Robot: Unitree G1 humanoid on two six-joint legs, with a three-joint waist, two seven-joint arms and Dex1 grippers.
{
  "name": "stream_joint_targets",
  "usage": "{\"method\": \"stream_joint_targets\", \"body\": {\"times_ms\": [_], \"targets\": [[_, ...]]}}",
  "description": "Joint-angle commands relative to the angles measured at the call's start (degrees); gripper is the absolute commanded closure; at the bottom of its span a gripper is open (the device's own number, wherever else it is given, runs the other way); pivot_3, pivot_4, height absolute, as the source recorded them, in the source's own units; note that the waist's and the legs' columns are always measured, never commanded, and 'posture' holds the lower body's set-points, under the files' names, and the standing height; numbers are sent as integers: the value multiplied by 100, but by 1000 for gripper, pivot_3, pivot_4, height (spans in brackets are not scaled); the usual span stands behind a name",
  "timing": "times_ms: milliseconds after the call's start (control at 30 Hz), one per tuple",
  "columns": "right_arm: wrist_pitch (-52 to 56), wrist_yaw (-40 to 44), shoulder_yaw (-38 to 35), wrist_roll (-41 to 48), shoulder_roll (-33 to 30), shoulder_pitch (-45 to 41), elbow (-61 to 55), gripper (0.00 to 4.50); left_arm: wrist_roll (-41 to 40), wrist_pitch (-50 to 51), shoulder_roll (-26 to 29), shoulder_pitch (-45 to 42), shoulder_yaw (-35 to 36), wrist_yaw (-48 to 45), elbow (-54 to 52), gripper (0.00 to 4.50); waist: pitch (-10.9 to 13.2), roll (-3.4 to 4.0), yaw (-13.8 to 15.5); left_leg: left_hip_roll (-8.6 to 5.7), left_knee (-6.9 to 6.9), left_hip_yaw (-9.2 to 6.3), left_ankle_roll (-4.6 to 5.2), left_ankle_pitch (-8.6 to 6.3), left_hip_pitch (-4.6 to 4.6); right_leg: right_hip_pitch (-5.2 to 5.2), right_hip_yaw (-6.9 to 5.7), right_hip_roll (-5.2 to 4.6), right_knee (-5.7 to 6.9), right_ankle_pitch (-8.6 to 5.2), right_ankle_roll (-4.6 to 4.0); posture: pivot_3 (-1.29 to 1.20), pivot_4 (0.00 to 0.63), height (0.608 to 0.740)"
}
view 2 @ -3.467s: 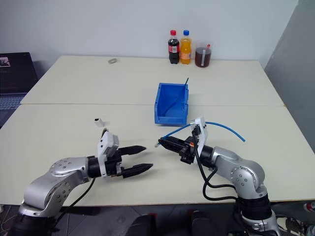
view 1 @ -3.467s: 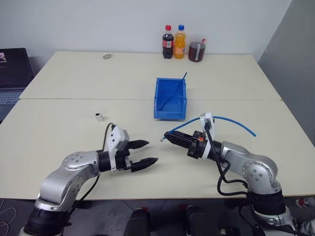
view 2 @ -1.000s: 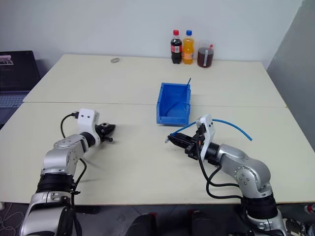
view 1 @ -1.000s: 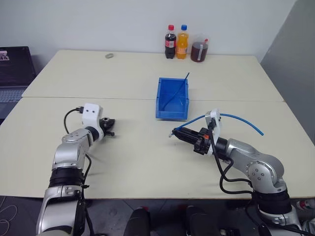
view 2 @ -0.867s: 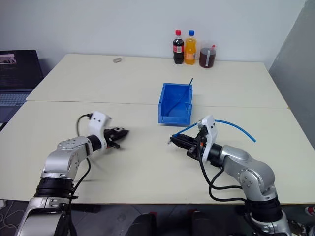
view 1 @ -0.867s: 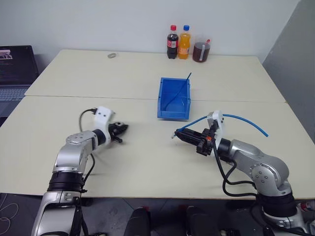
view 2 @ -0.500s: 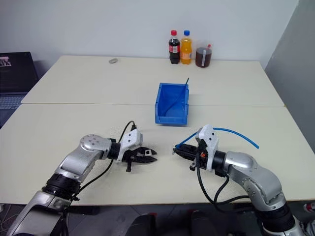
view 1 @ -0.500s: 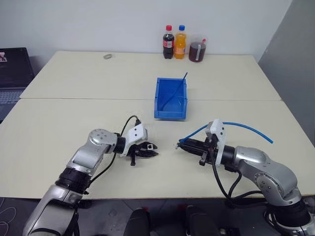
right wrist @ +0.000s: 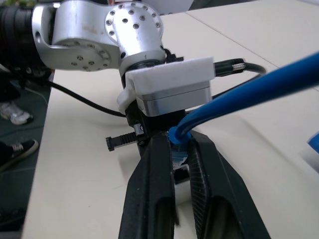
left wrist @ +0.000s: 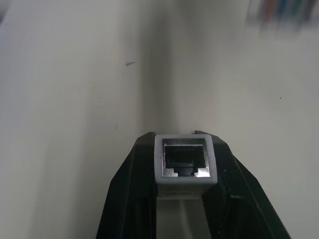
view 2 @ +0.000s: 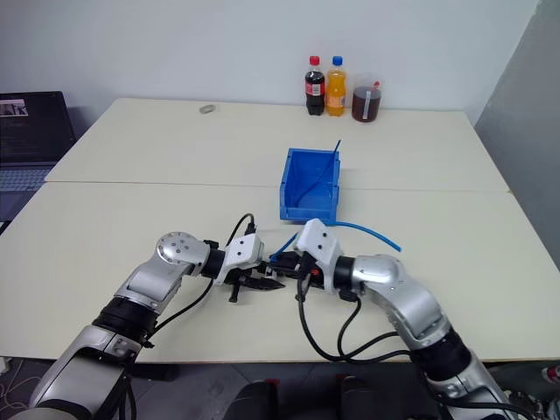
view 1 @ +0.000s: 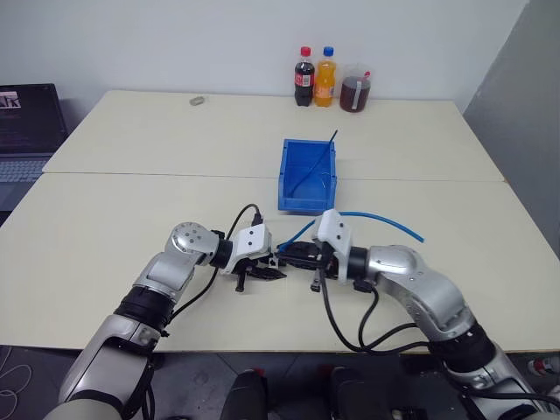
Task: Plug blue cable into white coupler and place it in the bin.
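Squarely between left end effector (left wrist: 184, 209) fingers, white coupler (left wrist: 185, 163).

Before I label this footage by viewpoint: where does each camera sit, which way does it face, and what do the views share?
Left and right eye views: on the head, looking forward and down at the table, the bin, both arms.
Left wrist view: along the left gripper, shut on the white coupler, its socket facing outward.
Right wrist view: along the right gripper, shut on the blue cable, facing the left arm.
Shared: the two grippers meeting, the blue cable.

Light-blue cable (right wrist: 259, 87), white coupler (left wrist: 185, 162), blue bin (view 1: 306, 185)
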Motion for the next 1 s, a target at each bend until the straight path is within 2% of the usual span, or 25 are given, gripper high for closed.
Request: {"method": "stream_joint_targets", "body": {"times_ms": [33, 633, 1000], "targets": [[-436, 168, 104, -308, 109, -197, 259, 4383, 117, 76, 8, 100, -138, -197, 41, 3686, 0, 0, -5, 0, 0, 0, 0, 0, 0, -1, 0, 0, 0, 0, 0, 0, 150, 740], [-898, 744, 453, -1193, 153, -347, 892, 4384, 171, 66, 32, 96, -115, -256, 101, 3686, -3, 1, -13, 0, 0, 0, 0, 0, 10, -1, 0, 1, 18, -3, -5, 0, 150, 740], [-1167, 1339, 561, -1325, 289, -808, 1590, 4387, 245, -38, 72, 76, -147, -341, 114, 3686, -8, 1, -25, 0, 2, 0, 0, 0, 25, -1, 1, 3, 49, -9, -14, 0, 150, 740]]}}
